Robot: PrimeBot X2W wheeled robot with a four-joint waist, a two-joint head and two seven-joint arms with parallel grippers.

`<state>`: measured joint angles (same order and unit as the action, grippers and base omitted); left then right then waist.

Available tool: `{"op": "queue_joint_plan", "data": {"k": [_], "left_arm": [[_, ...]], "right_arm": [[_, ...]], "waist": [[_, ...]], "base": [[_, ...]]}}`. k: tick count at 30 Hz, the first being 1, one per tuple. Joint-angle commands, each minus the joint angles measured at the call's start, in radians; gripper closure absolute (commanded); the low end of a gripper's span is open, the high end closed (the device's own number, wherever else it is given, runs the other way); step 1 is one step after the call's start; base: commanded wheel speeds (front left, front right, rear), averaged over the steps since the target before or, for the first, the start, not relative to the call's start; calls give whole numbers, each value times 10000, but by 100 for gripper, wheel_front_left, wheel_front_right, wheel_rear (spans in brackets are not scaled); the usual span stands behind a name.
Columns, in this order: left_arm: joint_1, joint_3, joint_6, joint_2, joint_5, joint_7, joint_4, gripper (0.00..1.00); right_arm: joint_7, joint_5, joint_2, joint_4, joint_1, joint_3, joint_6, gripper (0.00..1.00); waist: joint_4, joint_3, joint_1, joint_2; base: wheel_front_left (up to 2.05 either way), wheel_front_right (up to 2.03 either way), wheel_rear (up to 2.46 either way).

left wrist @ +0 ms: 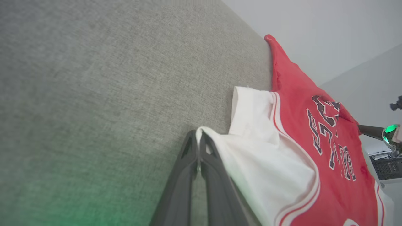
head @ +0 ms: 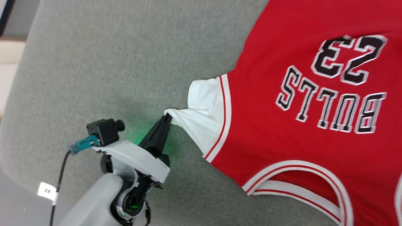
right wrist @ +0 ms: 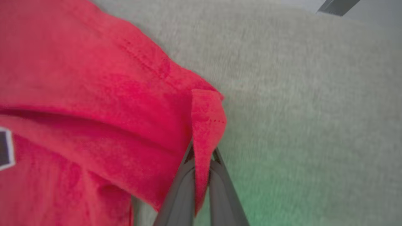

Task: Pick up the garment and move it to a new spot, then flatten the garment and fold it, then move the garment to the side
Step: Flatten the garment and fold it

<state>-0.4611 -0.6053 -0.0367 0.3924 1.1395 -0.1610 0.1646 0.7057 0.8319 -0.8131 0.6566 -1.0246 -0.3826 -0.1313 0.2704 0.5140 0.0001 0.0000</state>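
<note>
Left gripper (head: 167,118) pinches the white sleeve (head: 204,106) of the red soft-fabric T-shirt (head: 282,131), which you find spread on grey cloth (head: 110,62) to its right, far edge clamped by the right gripper (right wrist: 202,151).

One garment (head: 267,135), two pairs of jaws, one surface (head: 94,62).

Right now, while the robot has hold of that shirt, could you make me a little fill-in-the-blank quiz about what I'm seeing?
1. The left claw is shut on the ____ sleeve of the Bulls shirt.
2. The right claw is shut on a fold of the shirt's ____ fabric.
3. The number printed on the shirt is ____.
4. Under the shirt is a ____ cloth surface.

Missing words: white; red; 23; grey.
</note>
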Motion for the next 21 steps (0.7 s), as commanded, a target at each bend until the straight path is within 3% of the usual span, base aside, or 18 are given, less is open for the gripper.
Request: {"op": "queue_joint_plan", "data": {"k": [1,12,21], "left_arm": [[82,49,-81,138,-24,57,65,100],[811,153,-530,820,26,218,-203,100],[1043,256,-932,1175,-37,336,-808,100]], "right_arm": [[26,419,-140,-415,987,-189,11,100],[184,2103,-1242,-4567,6135,113,11,100],[702,2334,-1103,-6934,9400,644,10,100]], "waist": [[-826,-1144,-1,0],[-2266,-2194,-1,0],[-2800,-2047,-1,0]], "base": [[0,0,0],[0,0,0],[0,0,0]]}}
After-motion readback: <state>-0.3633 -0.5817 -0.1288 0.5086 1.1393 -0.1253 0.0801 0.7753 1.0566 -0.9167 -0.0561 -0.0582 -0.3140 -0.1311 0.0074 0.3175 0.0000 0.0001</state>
